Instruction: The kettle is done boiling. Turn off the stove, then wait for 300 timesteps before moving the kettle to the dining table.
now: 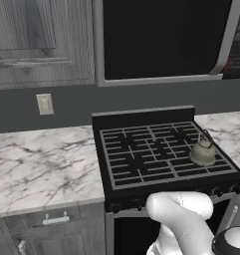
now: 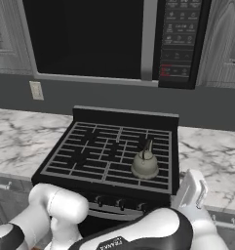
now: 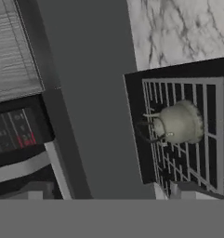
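One kettle [image 1: 203, 151] on the stove [image 1: 156, 154], front right grate. Right base view adds microwave keypad [image 2: 178, 41]; hand view, rolled, shows kettle's top and side. Fingers spread wide, gripping nothing.

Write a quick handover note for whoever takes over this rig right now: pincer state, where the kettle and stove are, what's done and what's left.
Pincer: open, holding nothing, up near the stove's front right corner.
Kettle: upright on the grates of the stove, on the front right burner, handle arched over the top. In the hand view the kettle sits ahead of the pincer, untouched.
Stove knobs: row along the front edge; their positions are too small to read, so I cannot tell whether the burner is off.
Done: nothing confirmed.
Left: turn off the stove if it is on, wait, then carry the kettle to the dining table.
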